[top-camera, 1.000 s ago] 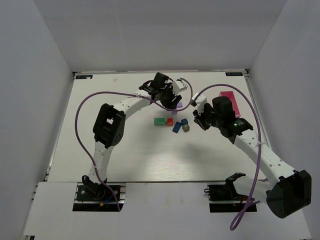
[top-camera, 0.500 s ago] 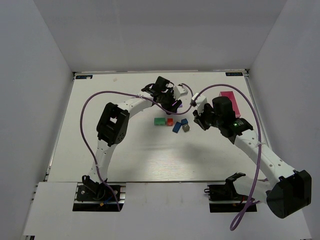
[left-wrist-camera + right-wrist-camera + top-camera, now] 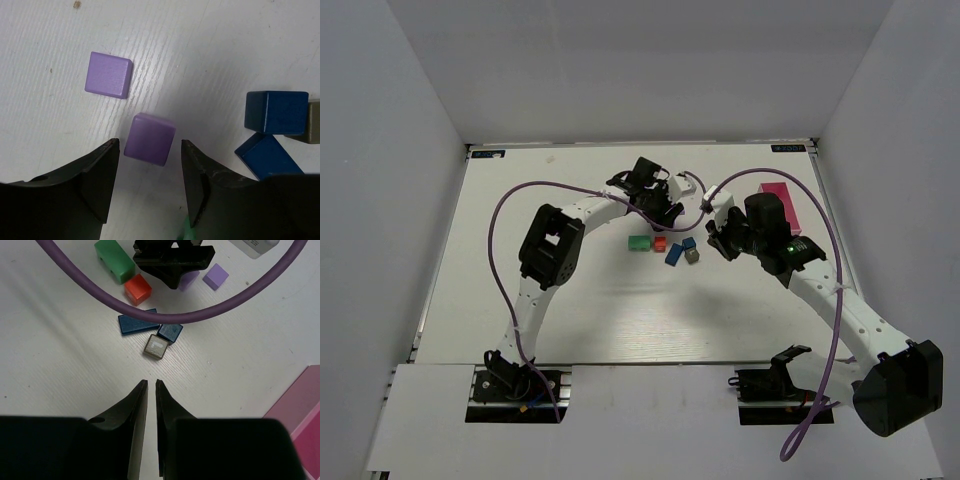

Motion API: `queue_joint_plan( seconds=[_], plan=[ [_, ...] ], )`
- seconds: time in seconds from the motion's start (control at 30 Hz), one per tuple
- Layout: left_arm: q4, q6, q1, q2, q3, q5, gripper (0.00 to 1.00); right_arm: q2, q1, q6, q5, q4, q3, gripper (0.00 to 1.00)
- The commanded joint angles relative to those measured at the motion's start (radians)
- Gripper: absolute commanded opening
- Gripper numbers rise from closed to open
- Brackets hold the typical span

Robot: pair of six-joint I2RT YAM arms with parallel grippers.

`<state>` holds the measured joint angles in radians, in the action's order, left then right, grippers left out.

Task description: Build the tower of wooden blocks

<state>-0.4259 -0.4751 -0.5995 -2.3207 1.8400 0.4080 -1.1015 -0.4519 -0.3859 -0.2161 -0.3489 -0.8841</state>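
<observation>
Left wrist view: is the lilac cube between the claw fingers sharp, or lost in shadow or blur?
Left wrist view: the lilac cube is in focus, table grain crisp, no glare; it lies in soft shadow under the left claw. Right wrist view: equally sharp, that cube half hidden behind the claw.

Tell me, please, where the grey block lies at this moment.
In the top view the grey block lies just right of the tilted blue brick, and directly on the near side of the small blue cube.
</observation>
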Motion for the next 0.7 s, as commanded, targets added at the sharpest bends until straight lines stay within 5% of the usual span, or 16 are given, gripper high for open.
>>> queue_joint_plan(
  seconds=[0.0, 0.13, 0.27, 0.53, 0.67],
  plan=[
    [0.021, -0.011, -0.006, 0.009, 0.05, 0.015, 0.63, 0.0, -0.001, -0.007, -0.016, 0.004, 0.004, 0.18],
    [0.021, -0.011, -0.006, 0.0, 0.061, 0.006, 0.61, -0.001, -0.001, -0.008, -0.017, 0.004, 0.004, 0.18],
    [0.021, -0.002, -0.006, -0.011, 0.07, 0.006, 0.47, 0.0, -0.004, -0.008, -0.016, 0.004, 0.002, 0.18],
    [0.012, -0.002, -0.006, -0.02, 0.079, 0.006, 0.41, -0.003, -0.001, -0.007, -0.017, 0.002, 0.005, 0.18],
    [0.003, -0.002, -0.006, -0.02, 0.079, -0.004, 0.3, -0.001, 0.001, -0.008, -0.014, 0.004, 0.004, 0.18]
  ],
)
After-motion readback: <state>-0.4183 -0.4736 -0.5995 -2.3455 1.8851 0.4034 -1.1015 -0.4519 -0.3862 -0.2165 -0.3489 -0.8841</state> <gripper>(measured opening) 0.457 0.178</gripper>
